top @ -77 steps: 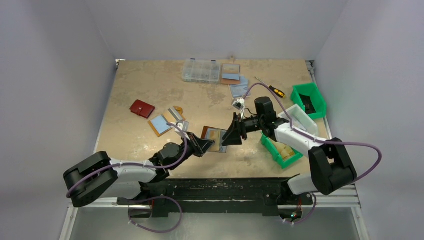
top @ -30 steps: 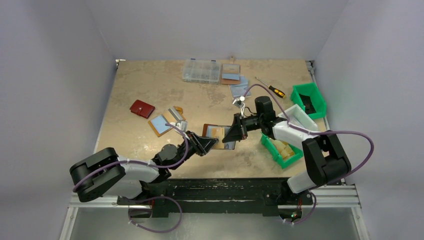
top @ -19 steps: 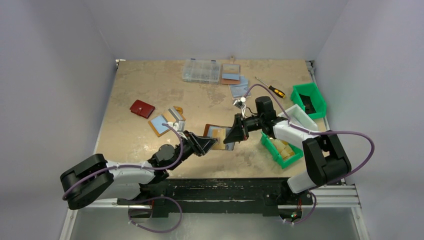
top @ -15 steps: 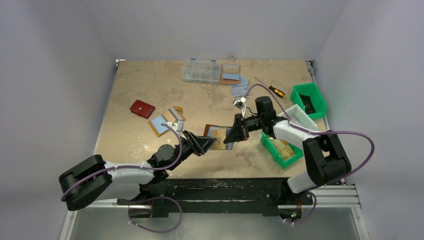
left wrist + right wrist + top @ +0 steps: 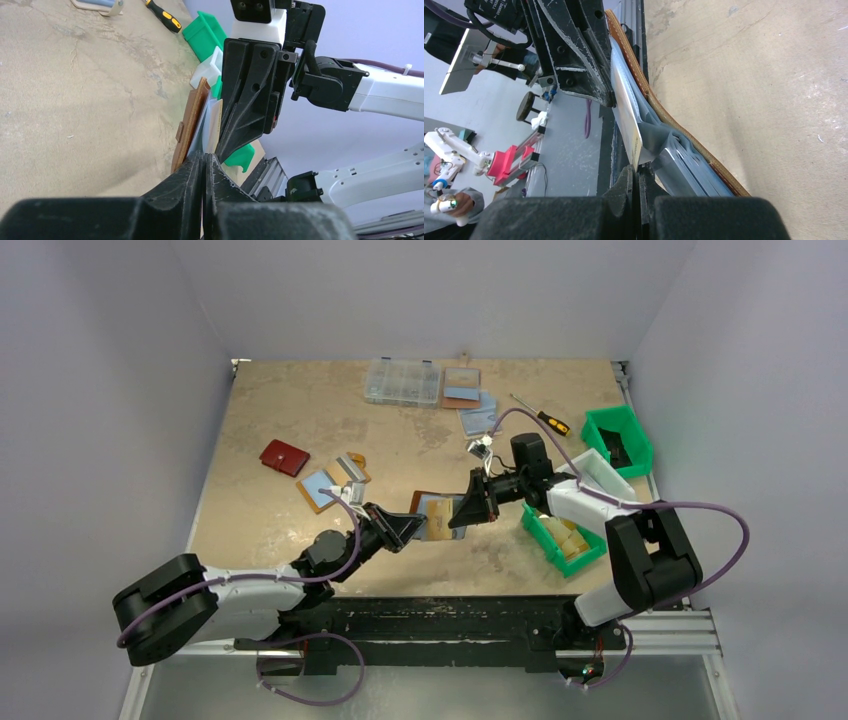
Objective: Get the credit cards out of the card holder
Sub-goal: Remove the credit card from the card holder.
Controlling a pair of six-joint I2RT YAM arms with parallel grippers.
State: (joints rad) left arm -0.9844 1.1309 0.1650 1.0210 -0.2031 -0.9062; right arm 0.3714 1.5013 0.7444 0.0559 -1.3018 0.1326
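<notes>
The card holder (image 5: 421, 501) is held open roughly flat, its inside facing up, near the middle of the bench's (image 5: 300, 420) near edge, caught between the two grippers. I cannot tell whether it touches the surface. The left gripper (image 5: 408, 526) reaches it from the near-left side and the right gripper (image 5: 456, 522) from the right, their tips close together at the holder's near corner. In the left wrist view the left fingers (image 5: 187, 177) are all but closed, with only a thin slit between them. The brown leather cover (image 5: 191, 122) lies against the outside of the left-hand finger, and a pale sleeve edge runs down into the slit, so the pinch is on the holder's inner leaves. Whether a card lies inside that pinch cannot be told. In the right wrist view the right fingers (image 5: 624, 190) are pressed fully together. A cream-gold credit card (image 5: 626, 112) lies roughly flat, face up, above the bluish sleeves (image 5: 684, 170), and one corner runs straight into the line where these fingers meet, so they grip that corner. A fold of sleeve touches the same spot. From above, the card's gold face shows between the two grippers. A green bin (image 5: 548, 536) sits just to the right of the right gripper, and a dark red wallet (image 5: 284, 457) lies well apart toward the left edge.
</notes>
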